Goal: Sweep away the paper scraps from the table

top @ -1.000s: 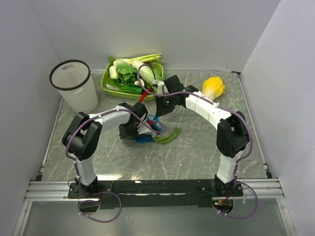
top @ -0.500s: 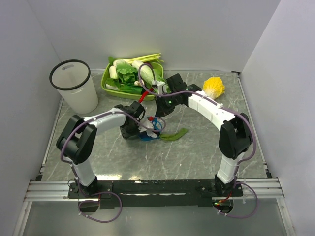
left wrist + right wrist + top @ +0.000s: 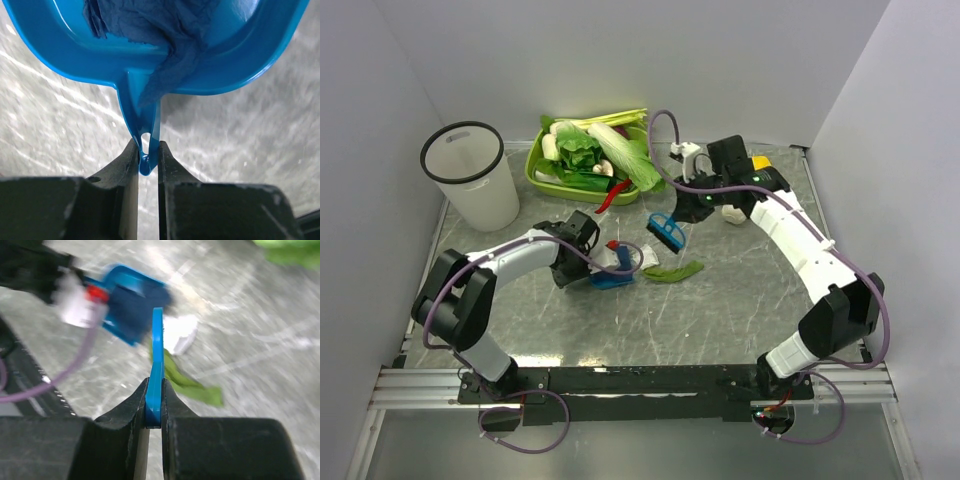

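Top external, then the wrists: dustpan [image 3: 616,282] and brush [image 3: 667,233] both gripped, paper scraps [image 3: 660,265] mid-surface.
Top external: left claw [image 3: 603,270] sits low over the surface [image 3: 720,310], clamped on the blue dustpan; right claw [image 3: 683,217] grips the blue brush, near the lime-green tray [image 3: 542,176]; a white scrap [image 3: 650,257] and a green scrap [image 3: 672,271] lie just right of the pan, between the two arms. Left wrist: jaws narrow, pinched onto the dustpan's thin handle; a dark blue scrap [image 3: 150,25] sits inside the pan, one corner draped over the handle root. Right wrist: jaws narrow on the brush's flat blue handle; below, blurred, the dark blue scrap fills the pan, the white scrap just beside it, the green scrap next to that.
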Controlling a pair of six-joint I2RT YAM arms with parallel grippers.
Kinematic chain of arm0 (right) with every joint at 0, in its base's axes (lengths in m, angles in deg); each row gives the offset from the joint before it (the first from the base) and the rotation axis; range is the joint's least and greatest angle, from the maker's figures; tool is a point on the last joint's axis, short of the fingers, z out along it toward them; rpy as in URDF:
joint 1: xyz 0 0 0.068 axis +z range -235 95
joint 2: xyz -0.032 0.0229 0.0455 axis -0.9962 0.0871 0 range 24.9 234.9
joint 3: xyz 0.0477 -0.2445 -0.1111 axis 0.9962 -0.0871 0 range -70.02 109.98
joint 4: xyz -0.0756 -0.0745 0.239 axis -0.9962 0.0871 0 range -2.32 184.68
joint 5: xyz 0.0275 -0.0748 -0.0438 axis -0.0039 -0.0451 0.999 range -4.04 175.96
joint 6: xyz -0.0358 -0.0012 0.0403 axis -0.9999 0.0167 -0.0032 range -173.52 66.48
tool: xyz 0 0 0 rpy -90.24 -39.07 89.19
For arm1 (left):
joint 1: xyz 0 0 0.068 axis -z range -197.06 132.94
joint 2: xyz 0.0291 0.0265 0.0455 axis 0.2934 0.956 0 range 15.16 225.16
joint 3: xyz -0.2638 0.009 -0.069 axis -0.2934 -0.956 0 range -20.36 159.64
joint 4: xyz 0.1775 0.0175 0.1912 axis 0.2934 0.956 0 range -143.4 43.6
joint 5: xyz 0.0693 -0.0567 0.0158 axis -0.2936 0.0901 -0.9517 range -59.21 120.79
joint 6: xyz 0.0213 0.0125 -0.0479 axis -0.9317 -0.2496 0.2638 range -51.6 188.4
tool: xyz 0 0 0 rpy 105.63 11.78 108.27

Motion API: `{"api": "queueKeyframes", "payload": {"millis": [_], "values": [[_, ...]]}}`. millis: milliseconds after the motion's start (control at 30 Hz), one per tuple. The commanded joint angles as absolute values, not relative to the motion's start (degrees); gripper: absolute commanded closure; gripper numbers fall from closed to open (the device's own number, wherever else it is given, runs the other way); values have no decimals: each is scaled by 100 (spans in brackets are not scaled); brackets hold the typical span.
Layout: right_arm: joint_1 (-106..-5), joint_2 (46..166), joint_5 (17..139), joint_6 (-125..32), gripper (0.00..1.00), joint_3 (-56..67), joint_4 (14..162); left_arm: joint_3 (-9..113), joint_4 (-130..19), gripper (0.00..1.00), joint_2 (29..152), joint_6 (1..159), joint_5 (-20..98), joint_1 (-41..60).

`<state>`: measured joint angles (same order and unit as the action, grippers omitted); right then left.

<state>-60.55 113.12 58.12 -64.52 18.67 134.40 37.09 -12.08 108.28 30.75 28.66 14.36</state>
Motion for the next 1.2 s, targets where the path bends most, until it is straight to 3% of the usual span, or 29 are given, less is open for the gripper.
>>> {"api": "queueKeyframes", "payload": {"millis": [0, 133, 267, 733, 1167], "values": [[-6259, 11007, 6773, -6469, 100, 1367, 13673, 3668, -779, 99, 10577, 2692, 2605, 1414], [-6329, 11015, 8484, -6187, 100, 909, 13515, 3923, -305, 99, 10813, 2551, 2359, 1423], [-6504, 11208, 8903, -5618, 100, 645, 13558, 4388, 65, 99, 11130, 2445, 2095, 1432], [-6136, 12569, 7577, -4465, 100, 1495, 13374, 5548, 531, 99, 12299, 2067, 1822, 1721], [-5529, 13336, 6908, -4315, 100, 2412, 13251, 5971, 206, 99, 12643, 2470, 2727, 2205]]}}
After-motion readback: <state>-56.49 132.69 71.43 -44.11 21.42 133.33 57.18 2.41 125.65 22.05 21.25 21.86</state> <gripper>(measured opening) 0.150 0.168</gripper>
